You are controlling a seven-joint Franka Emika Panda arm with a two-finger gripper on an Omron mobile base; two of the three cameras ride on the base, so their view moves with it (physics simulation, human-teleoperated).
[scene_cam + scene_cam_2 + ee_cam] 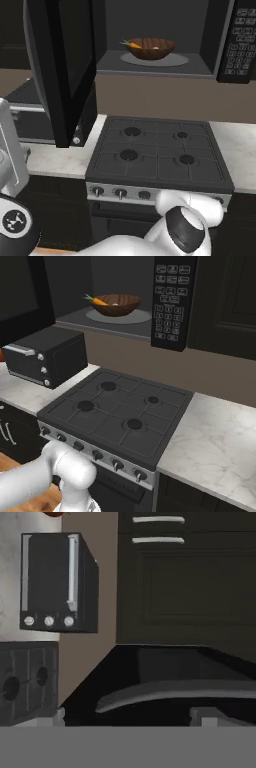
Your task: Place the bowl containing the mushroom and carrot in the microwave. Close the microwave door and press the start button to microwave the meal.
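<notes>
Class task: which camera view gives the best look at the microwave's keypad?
The right base view: the keypad faces the camera, its whole button panel showing. The left base view shows the keypad at the frame's edge, partly cut off. The hand view looks at the toaster oven and cabinets.

1. From behind the arm on its left, we look forward and down over the stove into the microwave.
2. From its right, we face that same stove and microwave.
3. Our hand camera, rolled sideways, sits close to the microwave door, the toaster oven farther off.
</notes>
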